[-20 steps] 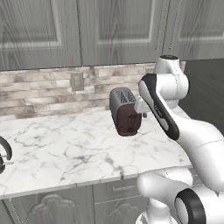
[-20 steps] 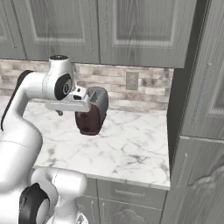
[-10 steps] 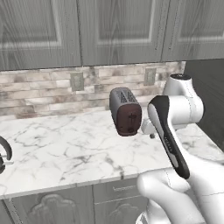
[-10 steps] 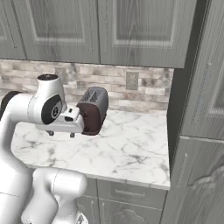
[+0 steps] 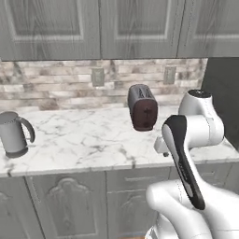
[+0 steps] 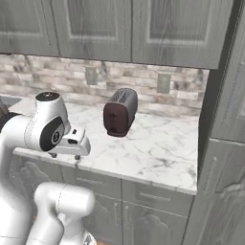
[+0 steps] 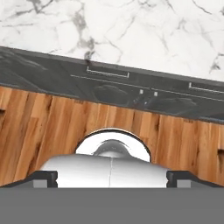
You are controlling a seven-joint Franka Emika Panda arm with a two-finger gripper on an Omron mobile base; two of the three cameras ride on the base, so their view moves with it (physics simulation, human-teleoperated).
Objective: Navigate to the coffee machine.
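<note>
I had my arm folded in close over my base, hand pointing down past the front edge of the worktop (image 5: 84,144), which I judged was a sensible tuck for driving: nothing stuck out to catch on the cabinets. My jaws (image 7: 112,177) hung above the wooden floor (image 7: 52,127), and only two dark tips showed low in the hand view, set wide apart with nothing between them. From that I took them to be open and holding nothing.

The coffee machine was not on the stretch of worktop in front of me. What stood there was a grey-and-maroon toaster (image 5: 143,107), back near the tiled wall (image 5: 60,84) between two outlets, and a grey kettle (image 5: 14,134) well apart from it toward the left end. In the right base view the toaster (image 6: 120,113) sat just beyond my hand, with a tall dark cabinet side (image 6: 217,110) closing off the worktop on the right.

So I judged the driving was unfinished, and that the machine lay somewhere further along the run of cabinets.
</note>
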